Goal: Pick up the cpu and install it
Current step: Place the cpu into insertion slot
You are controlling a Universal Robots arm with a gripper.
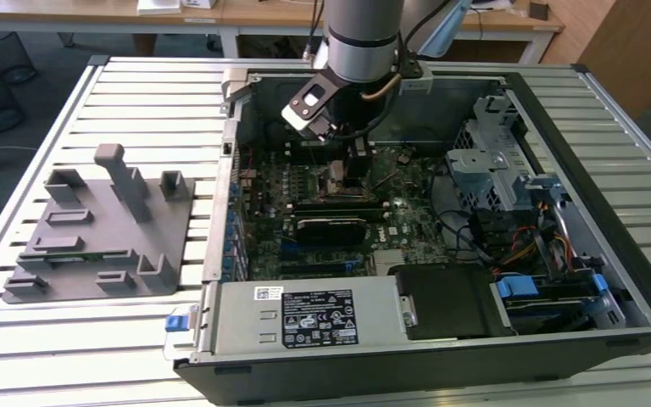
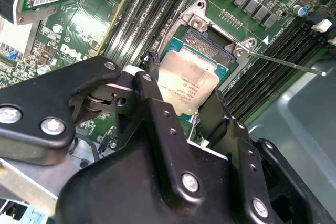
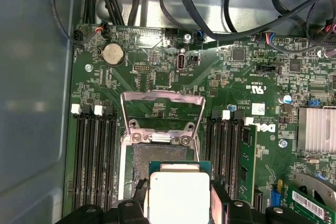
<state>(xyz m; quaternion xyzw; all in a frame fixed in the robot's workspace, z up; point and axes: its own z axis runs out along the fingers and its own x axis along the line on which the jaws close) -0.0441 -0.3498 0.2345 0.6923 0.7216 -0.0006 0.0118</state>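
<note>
In both wrist views the gripper [image 2: 184, 104] has its two black fingers [image 2: 151, 95] closed to about the chip's width on opposite edges of the cpu [image 2: 188, 83], which it holds flat with the silver top facing up. The cpu hangs just over the near part of the open socket [image 3: 157, 156]. Whether it already touches the socket bed cannot be told. Beyond it the metal load frame [image 3: 163, 96] stands swung up and clear, and the thin lever [image 2: 283, 61] juts out to one side. Memory slots [image 3: 94, 156] flank the socket on the green motherboard [image 3: 157, 72]. In the exterior view the arm reaches down into the open case [image 1: 597, 127] at upper middle, with the gripper [image 1: 354, 174] low over the board. The grey fixture plate [image 1: 99, 229] lies at middle left on the slatted surface [image 1: 77, 339], well apart from the case. The step in hand looks like installation, with the pickup done. Seating the chip would call for edges square to the socket, no tilt, and a gentle, level descent, since a skewed drop could harm the contacts.
</note>
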